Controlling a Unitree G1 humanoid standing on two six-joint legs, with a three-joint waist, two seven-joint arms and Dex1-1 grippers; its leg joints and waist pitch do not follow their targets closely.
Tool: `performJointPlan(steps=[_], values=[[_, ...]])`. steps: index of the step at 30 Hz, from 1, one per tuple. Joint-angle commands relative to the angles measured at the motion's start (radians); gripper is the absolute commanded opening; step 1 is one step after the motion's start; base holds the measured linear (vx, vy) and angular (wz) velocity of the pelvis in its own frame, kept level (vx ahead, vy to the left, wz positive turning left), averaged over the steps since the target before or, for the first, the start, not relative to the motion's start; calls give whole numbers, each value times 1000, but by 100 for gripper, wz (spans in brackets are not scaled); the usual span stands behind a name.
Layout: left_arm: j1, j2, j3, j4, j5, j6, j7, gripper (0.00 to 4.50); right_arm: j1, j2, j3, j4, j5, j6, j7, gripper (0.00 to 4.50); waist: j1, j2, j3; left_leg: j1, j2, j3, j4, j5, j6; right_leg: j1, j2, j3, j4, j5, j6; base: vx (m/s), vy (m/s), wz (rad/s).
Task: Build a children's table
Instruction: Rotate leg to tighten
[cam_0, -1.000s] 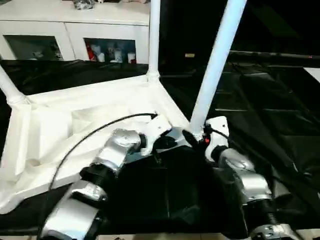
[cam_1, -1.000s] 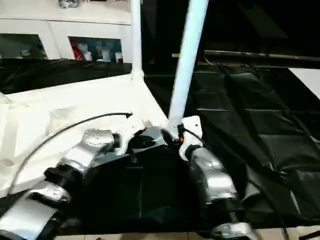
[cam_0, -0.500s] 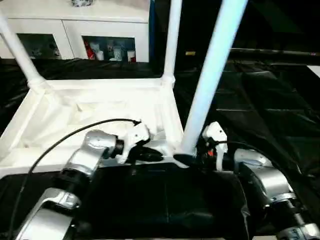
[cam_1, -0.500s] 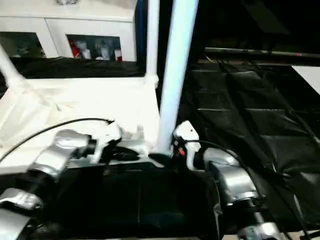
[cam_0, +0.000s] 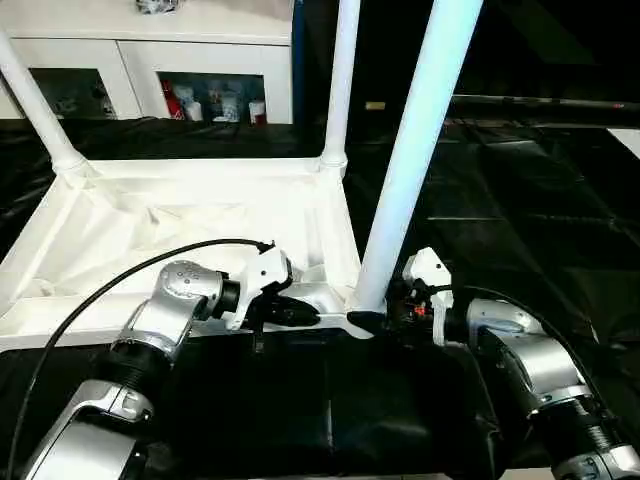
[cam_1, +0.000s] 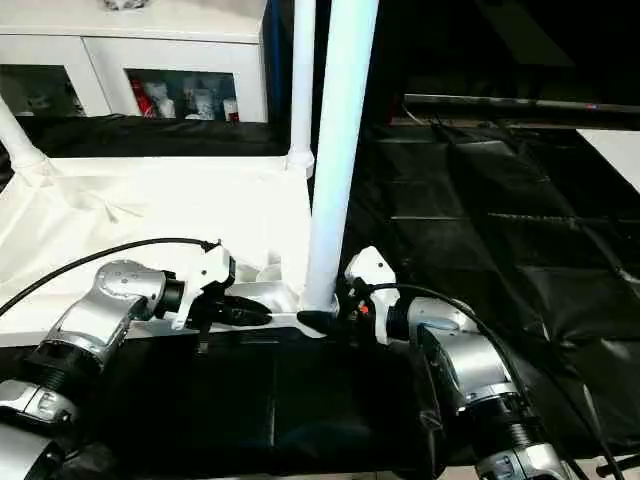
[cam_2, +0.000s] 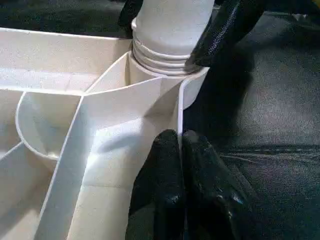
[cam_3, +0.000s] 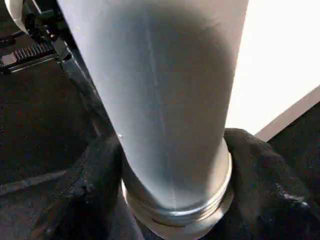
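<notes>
Centre frame: left gripper (cam_0: 300, 314) pinched closed on tabletop (cam_0: 190, 215) rim; right gripper (cam_0: 378, 318) clasping near leg (cam_0: 415, 150) base.

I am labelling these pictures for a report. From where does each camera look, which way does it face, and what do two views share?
Left eye view: on the head, looking forward and down at the upturned white plastic rimmed table top on black cover; both silver forearms show.
Right eye view: same scene, slightly shifted.
Left wrist view: along the left pincer, shut on the top's rim.
Right wrist view: along the right pincer, its fingers either side of the near white tapered tube leg.
Shared: both wrist views show that leg's threaded base.
</notes>
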Motion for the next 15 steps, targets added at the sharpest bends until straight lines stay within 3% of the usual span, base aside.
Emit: performJointPlan(steps=[1,4,7,8,9,15], values=[[29,4,8,30,-17,14,3,0,-3,2,13,16,-5,-3,15,279,8,-10,-49,4,59,-24,-59,-218,47,40,-64,46,-60,-253,-224,0,0,0],[29,4,4,29,-12,14,14,0,1,6,11,24,-15,-12,-4,273,7,-10,-50,5,59,-24,-59,-219,46,41,-64,46,-60,-244,-227,0,0,0],[14,-39,8,59,19,8,132,0,4,50,-18,71,-50,-34,-139,270,2,-11,-47,4,58,-25,-61,-243,35,37,-65,47,-66,-288,-220,0,0,0],[8,-58,7,70,31,11,173,0,2,70,-29,91,-64,-40,-197,270,4,-4,-46,5,57,-27,-61,-254,27,37,-67,46,-68,-309,-214,0,0,0],[2,-76,4,80,42,13,209,0,0,91,-40,109,-74,-41,-252,270,-3,-8,-44,6,58,-28,-65,-280,13,34,-65,46,-73,-351,-199,0,0,0],[-42,-213,-39,141,109,31,400,0,-11,243,-110,161,-90,-19,-559,269,-13,-5,-39,20,55,-38,-69,-399,-23,20,-66,43,-97,-517,-134,0,0,0]])
